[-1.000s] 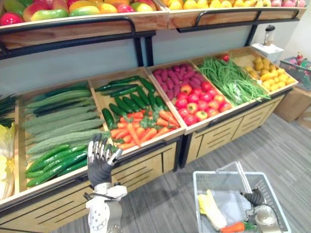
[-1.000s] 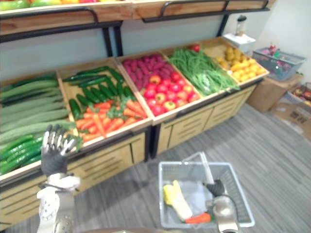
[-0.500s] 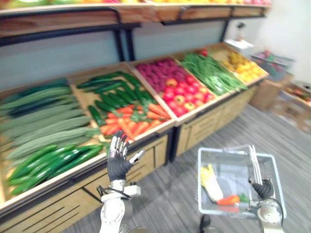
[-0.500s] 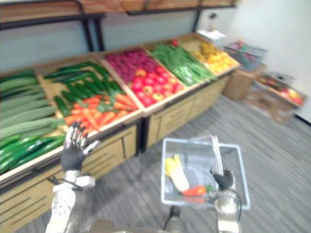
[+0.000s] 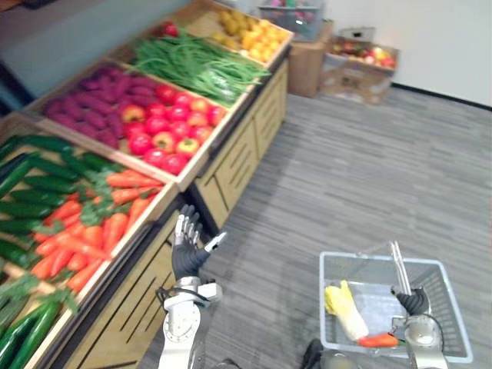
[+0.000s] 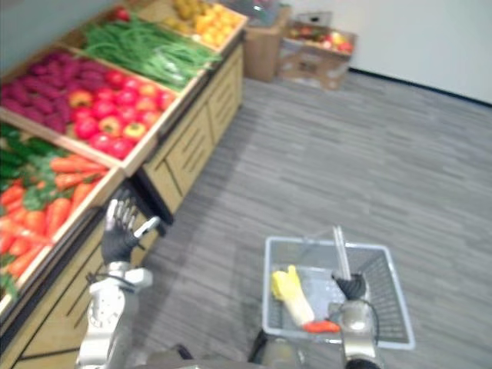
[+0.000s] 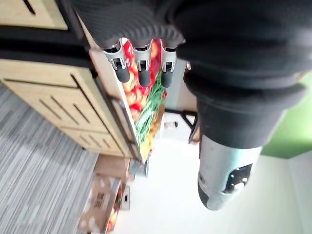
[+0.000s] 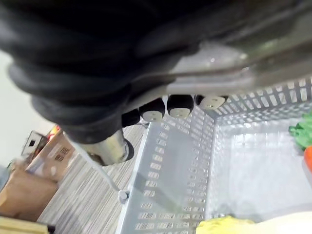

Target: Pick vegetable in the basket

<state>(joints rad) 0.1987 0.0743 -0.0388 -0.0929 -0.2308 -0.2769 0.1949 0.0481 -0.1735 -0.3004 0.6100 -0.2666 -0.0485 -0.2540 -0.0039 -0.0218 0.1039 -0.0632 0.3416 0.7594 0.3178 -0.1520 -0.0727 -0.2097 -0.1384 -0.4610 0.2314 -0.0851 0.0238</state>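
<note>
With the left hand (image 5: 189, 252) spread and empty just off the front edge of the stand (image 5: 238, 154) near the carrots (image 5: 92, 231), and the right hand (image 5: 412, 301) curled round the handle (image 5: 397, 266) of the basket (image 5: 450, 315) holding a carrot (image 5: 377, 340), the next reach probably wanted one carrot gripped mid-length, basket level.

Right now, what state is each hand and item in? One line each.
left hand: open, fingers straight, raised beside the stand, holding nothing
right hand: shut on the basket handle
basket: upright, carried by its handle, two vegetables inside
carrot: lying flat in the basket
yellow vegetable: lying in the basket beside the carrot
cardboard box: open-topped, produce inside
</note>
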